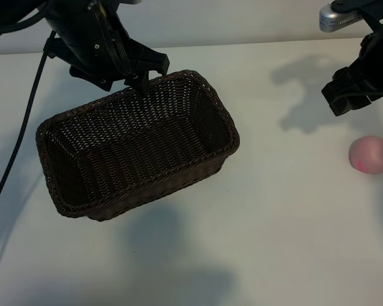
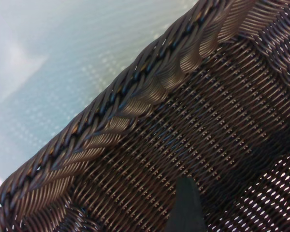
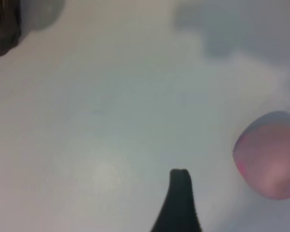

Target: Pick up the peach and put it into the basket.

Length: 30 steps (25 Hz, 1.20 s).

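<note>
Exterior view is showing the right gripper [image 1: 356, 95] hanging over the table [image 1: 274, 210] with its jaws standing apart and gripping nothing. Just below and beside it the peach [image 1: 371, 155] is lying on the table, untouched. Farther off, the left gripper [image 1: 135, 71], also spread and empty, is hovering over the far rim of the basket [image 1: 198, 159], both fingertips above it.

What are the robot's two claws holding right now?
Nothing. The left gripper hangs open over the dark-brown woven wicker basket's far rim; the right gripper is open above the small pale-pink peach.
</note>
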Tool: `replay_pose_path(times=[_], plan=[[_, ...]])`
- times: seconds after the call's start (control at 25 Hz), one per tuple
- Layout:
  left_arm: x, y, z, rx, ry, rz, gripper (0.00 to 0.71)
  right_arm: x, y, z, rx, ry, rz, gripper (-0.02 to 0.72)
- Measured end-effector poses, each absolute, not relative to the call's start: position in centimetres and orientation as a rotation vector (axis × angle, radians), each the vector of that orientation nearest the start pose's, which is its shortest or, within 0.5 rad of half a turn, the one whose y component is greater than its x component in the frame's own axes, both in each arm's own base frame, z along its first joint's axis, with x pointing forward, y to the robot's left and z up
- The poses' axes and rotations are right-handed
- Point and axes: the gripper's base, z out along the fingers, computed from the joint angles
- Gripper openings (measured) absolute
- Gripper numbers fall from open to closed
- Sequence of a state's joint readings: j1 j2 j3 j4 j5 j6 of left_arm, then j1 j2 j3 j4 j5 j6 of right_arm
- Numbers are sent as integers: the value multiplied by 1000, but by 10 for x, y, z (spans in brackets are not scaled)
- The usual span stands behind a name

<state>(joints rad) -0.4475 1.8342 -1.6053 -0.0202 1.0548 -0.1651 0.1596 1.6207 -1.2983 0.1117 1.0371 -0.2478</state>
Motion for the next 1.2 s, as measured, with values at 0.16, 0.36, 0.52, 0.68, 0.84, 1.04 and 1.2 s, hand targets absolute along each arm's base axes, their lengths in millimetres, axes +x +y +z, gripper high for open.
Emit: replay_pose_path(times=[0.16, 0.36, 0.52, 0.68, 0.84, 1.04, 1.2], plan=[[356, -172, 287, 384, 2758, -185, 569, 323, 61, 280, -515, 2789, 130, 585], [356, -173, 287, 384, 2757, -185, 568, 323, 61, 280, -515, 2789, 130, 586], [356, -173, 287, 384, 2757, -185, 568, 323, 61, 280, -515, 2789, 130, 586], [356, -173, 287, 384, 2757, -185, 568, 323, 61, 280, -515, 2789, 130, 586], [356, -173, 287, 384, 2757, -185, 568, 323, 61, 280, -514, 2788, 130, 586], [356, -173, 287, 384, 2757, -185, 568, 324, 62, 280, -503, 2778, 148, 586], [356, -173, 288, 383, 2750, -187, 568, 326, 63, 281, -494, 2756, 152, 586]])
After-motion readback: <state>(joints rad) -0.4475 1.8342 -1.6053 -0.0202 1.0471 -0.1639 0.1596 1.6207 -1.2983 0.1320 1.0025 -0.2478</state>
